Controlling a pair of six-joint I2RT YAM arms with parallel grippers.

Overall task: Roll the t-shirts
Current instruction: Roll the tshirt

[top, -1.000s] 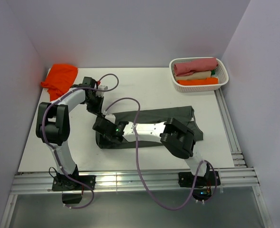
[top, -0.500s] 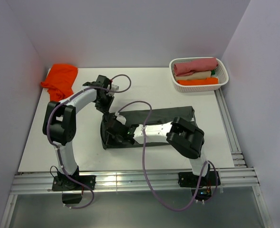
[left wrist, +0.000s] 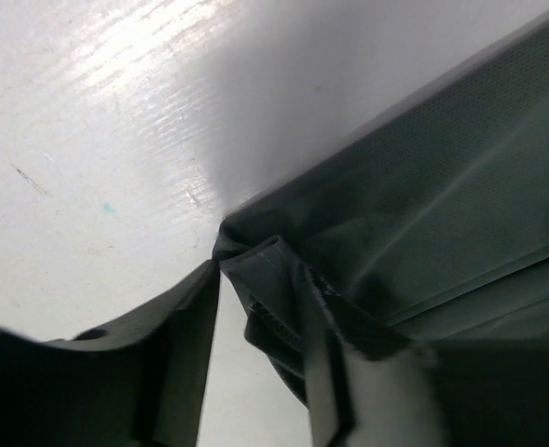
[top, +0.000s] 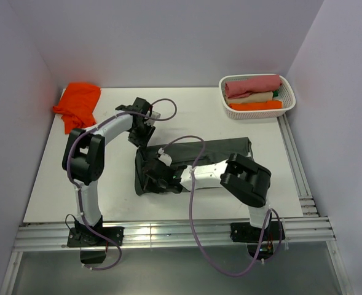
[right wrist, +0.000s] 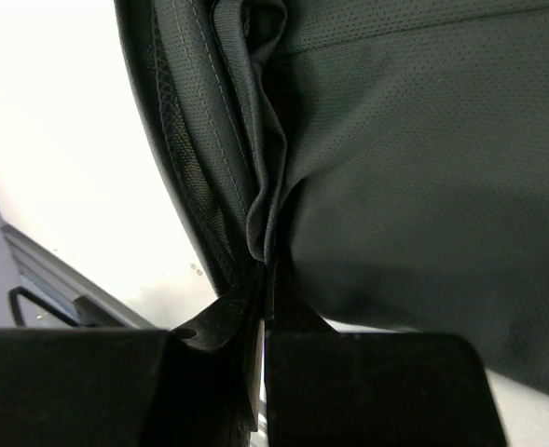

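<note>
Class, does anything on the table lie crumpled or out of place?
The bright orange t-shirt lies crumpled in the left corner, while the white plastic basket holds neat rolls. The dark grey t-shirt is bunched at its left end.

- This is a robotics lab test cell, not a home or a shop: plain pale walls (top: 168,43) box in a white counter (top: 107,184) on three sides.
- A slotted aluminium rail (top: 168,233) runs along the bottom of the frame, and a similar strip (top: 297,166) lines the counter's right edge.
- Two robot arms, the left arm (top: 85,163) and the right arm (top: 245,178), stand with their bases on that bottom rail, and purple cables (top: 190,209) loop loosely off them.
- Only cloth items lie on the counter: a charcoal t-shirt (top: 224,149) at centre, an orange t-shirt (top: 79,101) at upper left, and a white plastic basket (top: 257,113) of rolled cloths at upper right.
</note>
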